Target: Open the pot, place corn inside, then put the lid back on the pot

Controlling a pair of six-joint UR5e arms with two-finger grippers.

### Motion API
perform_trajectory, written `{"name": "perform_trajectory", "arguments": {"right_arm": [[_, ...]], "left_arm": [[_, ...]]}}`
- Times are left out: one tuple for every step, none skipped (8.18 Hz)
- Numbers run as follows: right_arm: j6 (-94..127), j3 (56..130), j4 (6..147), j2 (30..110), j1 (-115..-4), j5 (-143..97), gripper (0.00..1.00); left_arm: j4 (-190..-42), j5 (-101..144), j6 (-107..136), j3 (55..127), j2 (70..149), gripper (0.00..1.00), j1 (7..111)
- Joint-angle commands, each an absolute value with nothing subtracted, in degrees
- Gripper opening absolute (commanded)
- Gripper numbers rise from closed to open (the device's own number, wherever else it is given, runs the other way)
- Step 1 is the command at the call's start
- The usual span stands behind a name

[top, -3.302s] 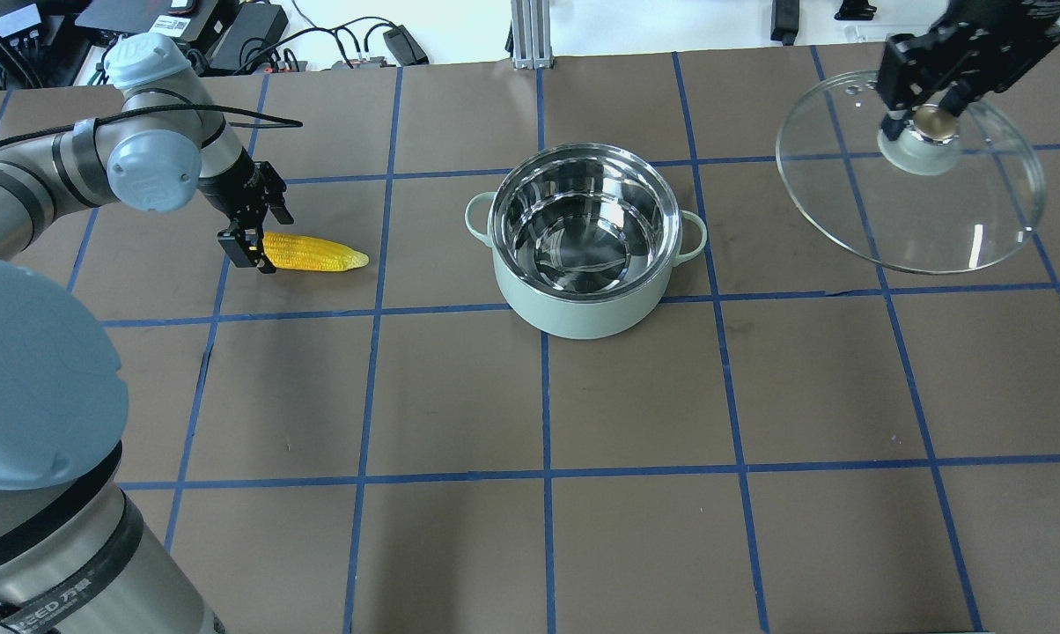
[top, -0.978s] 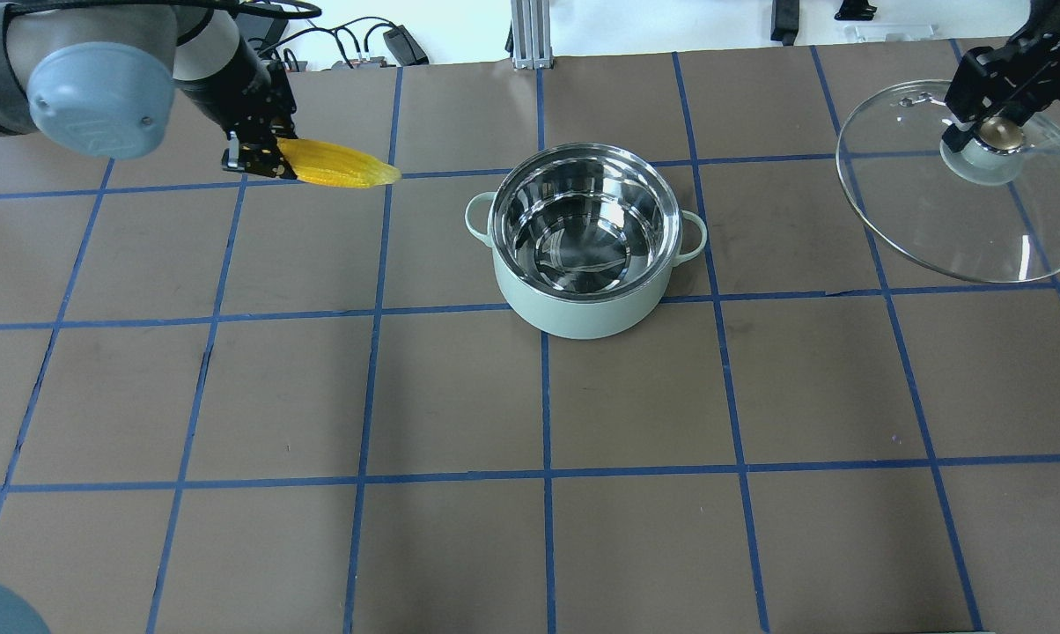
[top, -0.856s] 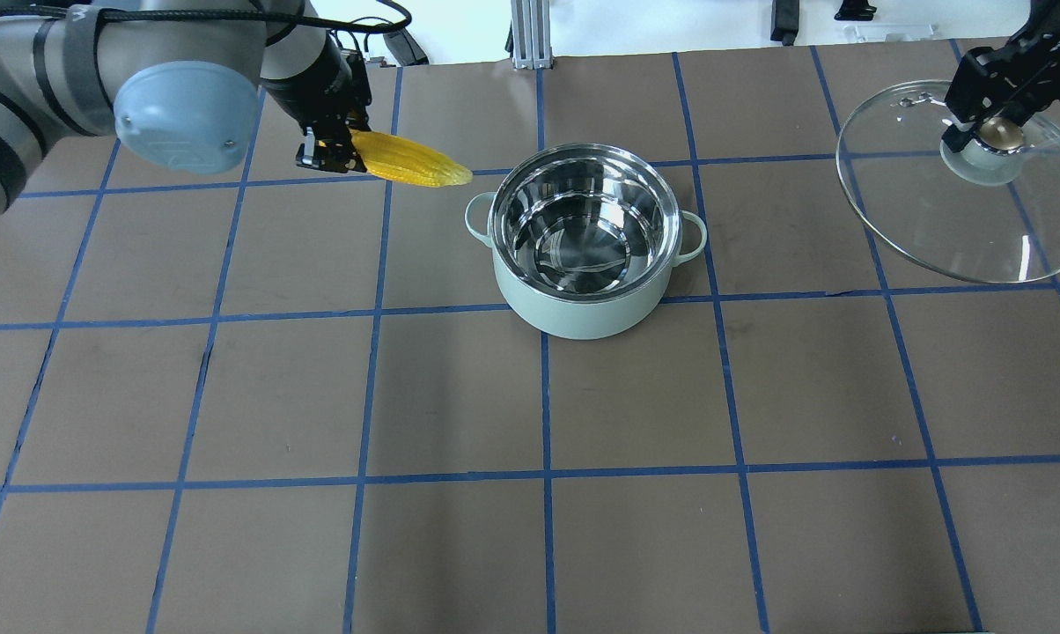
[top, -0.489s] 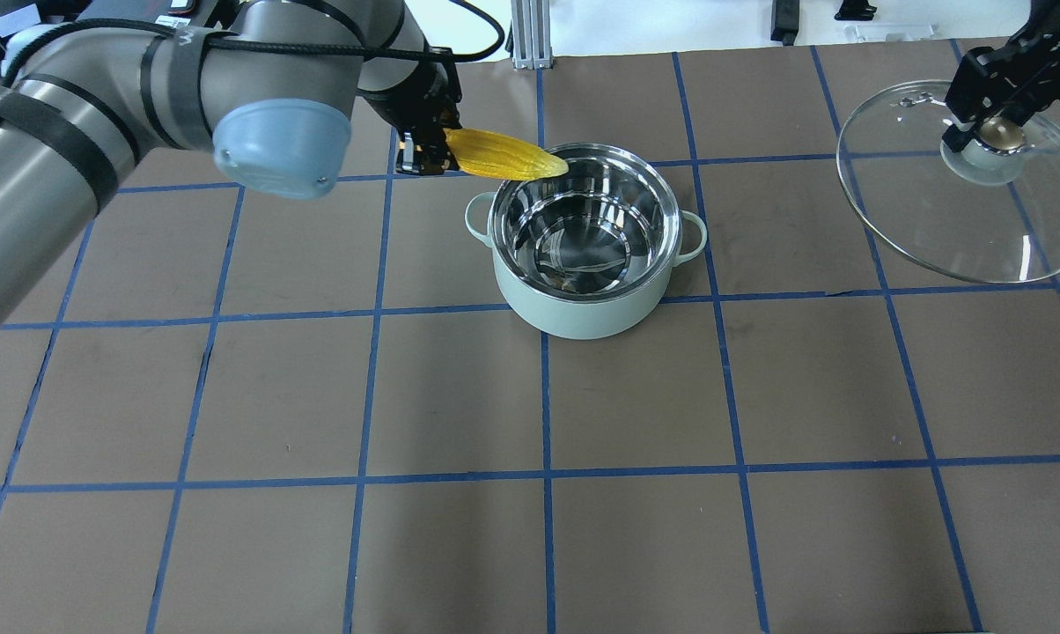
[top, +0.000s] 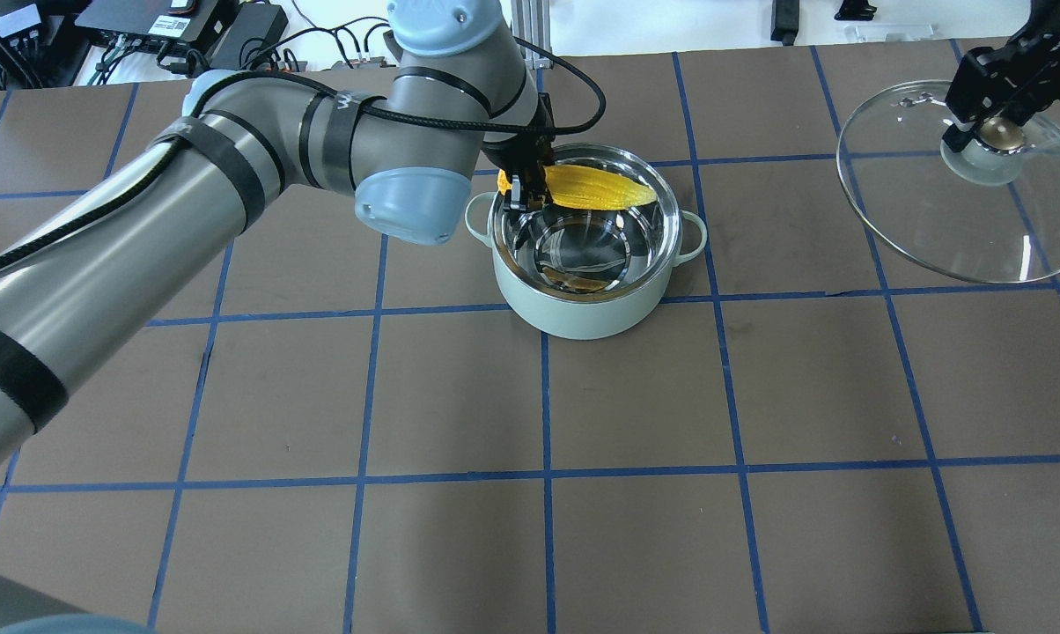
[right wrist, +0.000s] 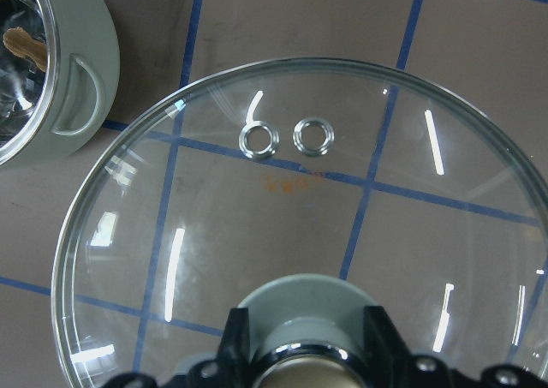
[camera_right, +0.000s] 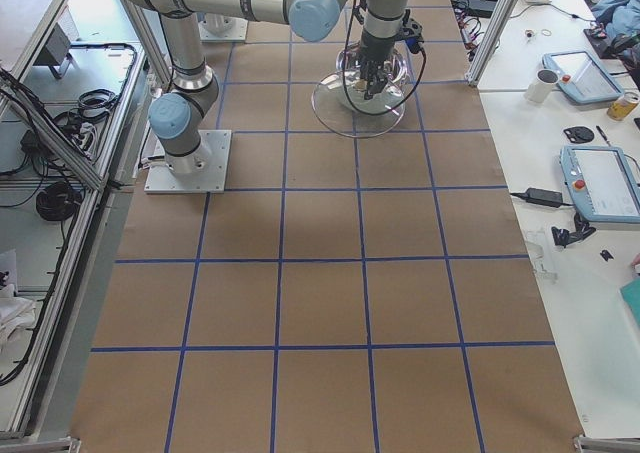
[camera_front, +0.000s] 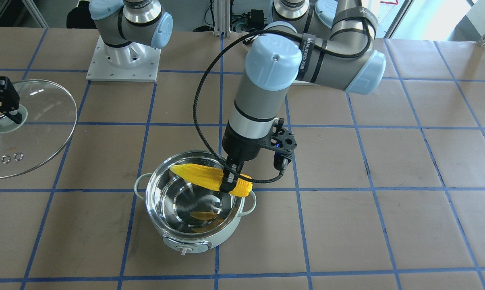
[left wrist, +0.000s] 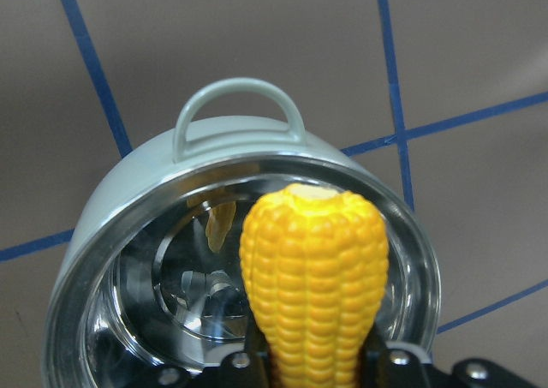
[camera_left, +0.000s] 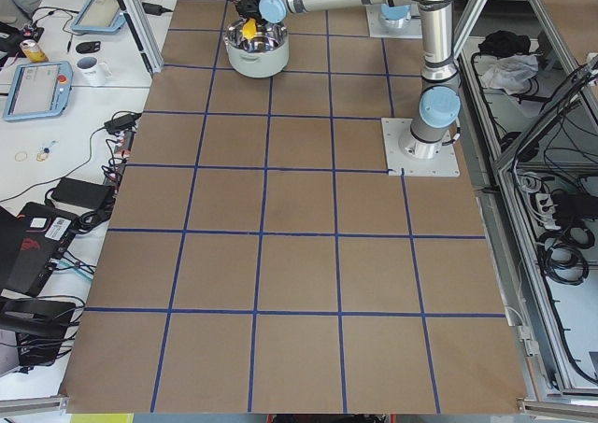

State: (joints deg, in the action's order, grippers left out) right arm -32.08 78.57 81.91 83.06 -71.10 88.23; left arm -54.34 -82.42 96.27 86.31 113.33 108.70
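The mint-green pot [top: 583, 304] stands open, its steel inside bare; it also shows in the front view [camera_front: 194, 237] and in the left wrist view [left wrist: 128, 199]. My left gripper [top: 523, 187] is shut on the thick end of the yellow corn [top: 596, 187], holding it level over the pot's mouth; the corn also shows in the front view [camera_front: 202, 177] and the left wrist view [left wrist: 312, 277]. My right gripper [top: 979, 123] is shut on the knob of the glass lid [top: 935, 220], held level far to the pot's right; the lid fills the right wrist view [right wrist: 300, 225].
Brown table paper with blue tape grid [top: 548, 396]. Cables and power supplies [top: 231, 35] lie along the far edge behind the left arm. An aluminium post [top: 530, 35] stands behind the pot. The arm bases [camera_front: 123, 60] are bolted at the robot side.
My left arm has lifted the corn off the table and carried it rightward until it hangs over the pot. The right gripper with the lid moved slightly right early, then stayed still.
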Motion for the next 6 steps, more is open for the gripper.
{"name": "perform_trajectory", "arguments": {"right_arm": [[-32.08,78.57,81.91,83.14,-71.1,88.15,0.19],[-32.08,78.57,81.91,83.14,-71.1,88.15,0.19],[-32.08,78.57,81.91,83.14,-71.1,88.15,0.19],[-32.08,78.57,81.91,83.14,-71.1,88.15,0.19],[-32.08,78.57,81.83,83.14,-71.1,88.15,0.19],[-32.08,78.57,81.83,83.14,-71.19,88.07,0.19]], "left_arm": [[-53.26,-82.53,96.86,86.31,116.45,0.0,110.39],[-53.26,-82.44,96.77,86.4,117.41,0.0,110.39],[-53.17,-82.44,96.77,86.31,118.38,0.02,110.39],[-53.17,-82.44,96.77,86.31,119.26,0.26,110.39],[-52.65,-82.44,97.03,86.31,119.53,0.53,110.39],[-51.78,-82.53,97.81,86.4,119.18,0.83,110.39]]}}
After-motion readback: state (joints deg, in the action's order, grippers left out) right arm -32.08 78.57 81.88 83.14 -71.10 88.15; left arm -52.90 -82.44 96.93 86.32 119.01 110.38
